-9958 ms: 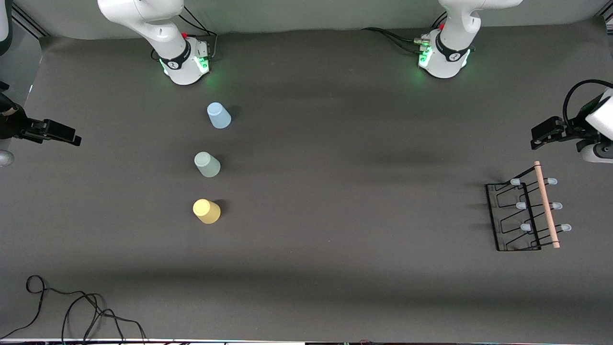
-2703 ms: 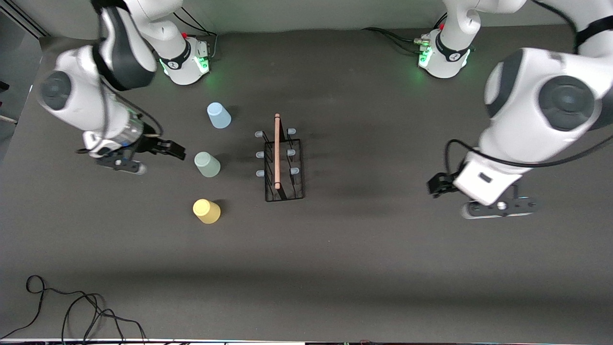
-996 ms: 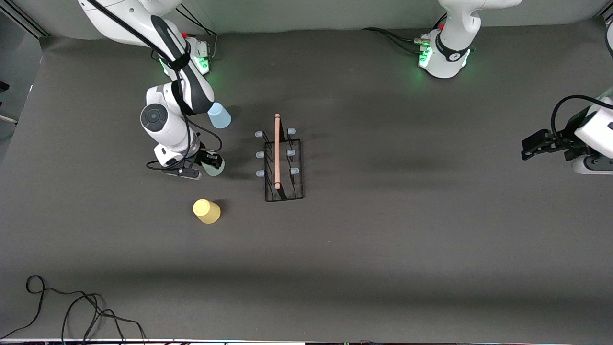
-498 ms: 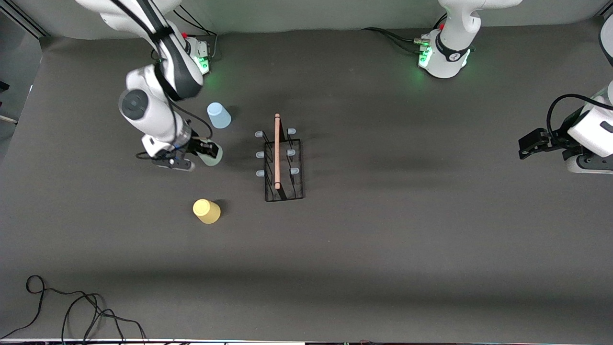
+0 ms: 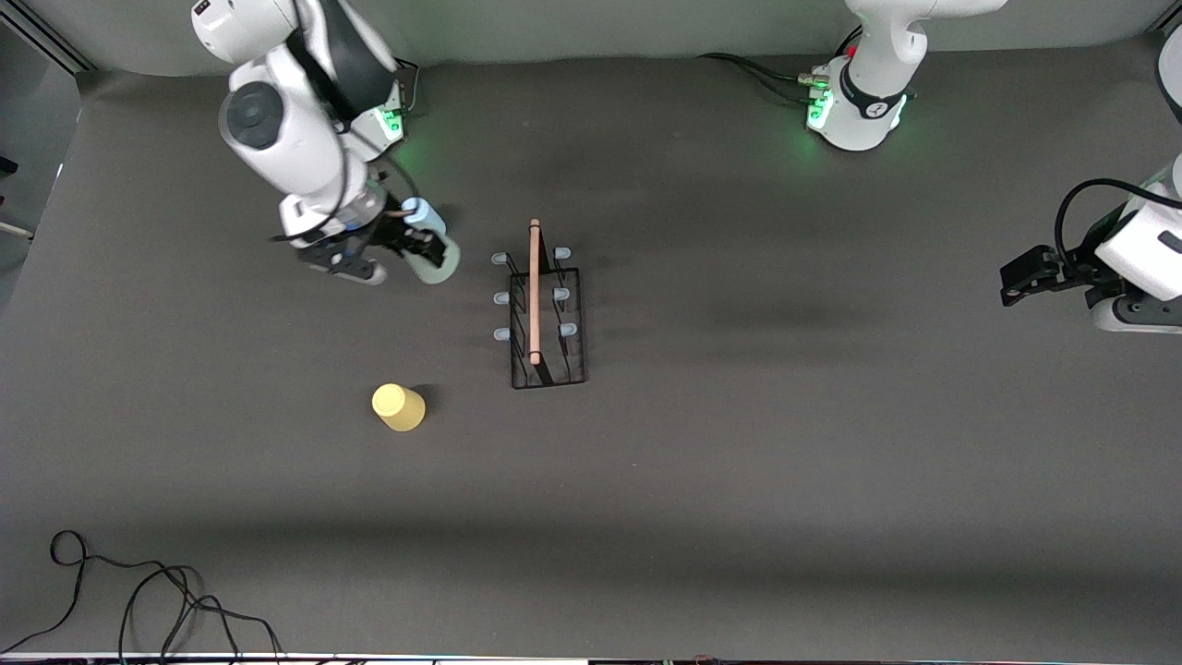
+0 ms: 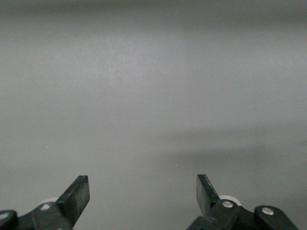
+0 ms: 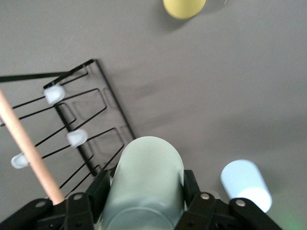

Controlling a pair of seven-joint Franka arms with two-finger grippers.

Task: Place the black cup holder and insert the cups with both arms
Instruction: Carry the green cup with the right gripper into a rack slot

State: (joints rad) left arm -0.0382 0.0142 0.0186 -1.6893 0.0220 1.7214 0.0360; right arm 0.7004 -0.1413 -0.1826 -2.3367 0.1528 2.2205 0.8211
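The black cup holder (image 5: 547,314) stands mid-table, wooden rod handle on top and blue-tipped pegs (image 7: 53,94) along both sides. My right gripper (image 5: 427,253) is shut on the pale grey-green cup (image 5: 437,265), lifted off the table beside the rack at the right arm's end; both fingers (image 7: 100,188) press the cup's (image 7: 147,182) sides. The light blue cup (image 5: 417,211) stands upside down next to it, partly hidden by the gripper. The yellow cup (image 5: 398,407) stands nearer the front camera. My left gripper (image 5: 1020,280) waits open at the left arm's end of the table, nothing between its fingers (image 6: 76,196).
A loose black cable (image 5: 138,600) lies at the table's front corner at the right arm's end. The two green-lit arm bases (image 5: 854,106) stand along the back edge.
My right gripper has lifted the grey-green cup off the table and carried it toward the rack and the blue cup. The left arm has barely moved.
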